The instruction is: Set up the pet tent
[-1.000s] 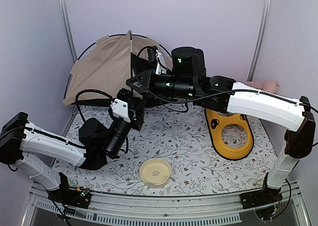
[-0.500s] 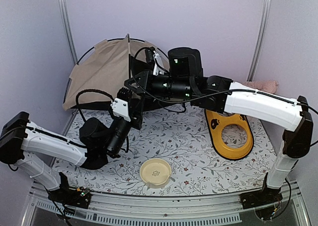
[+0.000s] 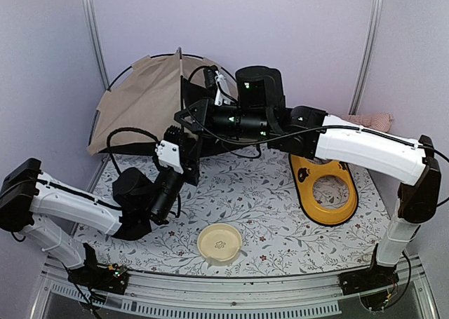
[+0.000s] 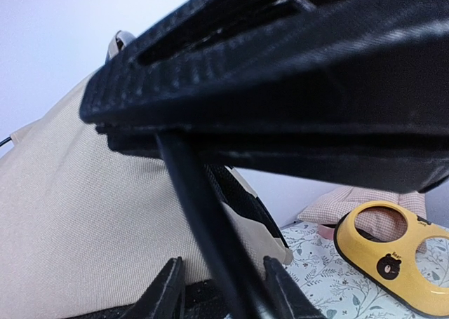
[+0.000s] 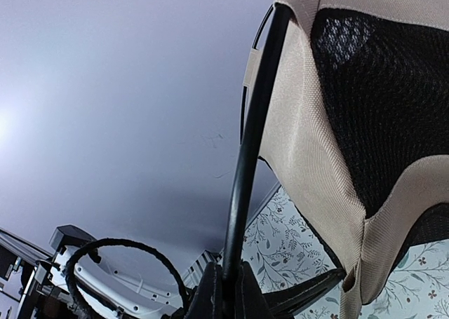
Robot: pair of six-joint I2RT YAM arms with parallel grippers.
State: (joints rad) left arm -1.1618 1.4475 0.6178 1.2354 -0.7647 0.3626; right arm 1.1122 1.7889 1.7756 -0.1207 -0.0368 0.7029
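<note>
The tan pet tent (image 3: 140, 102) leans half-raised against the back left wall, with its black pole arching over it. My right gripper (image 3: 186, 107) reaches in from the right and is shut on that pole (image 5: 245, 158), beside the tent's black mesh panel (image 5: 365, 87). Just below it, my left gripper (image 3: 186, 140) points up at the same pole. In the left wrist view the pole (image 4: 200, 214) runs between the fingertips (image 4: 172, 291), which stand apart on either side of it. The right gripper's black body (image 4: 295, 87) fills the top of that view.
A yellow double-bowl feeder tray (image 3: 324, 186) lies on the floral mat at the right. A cream bowl (image 3: 219, 243) sits near the front middle. A pink checked cushion (image 3: 368, 119) rests at the back right wall. Metal posts (image 3: 95, 45) stand at the back corners.
My left gripper's jaws have narrowed around the pole. The right gripper has shifted slightly left with the pole, and the tent has moved a little with it.
</note>
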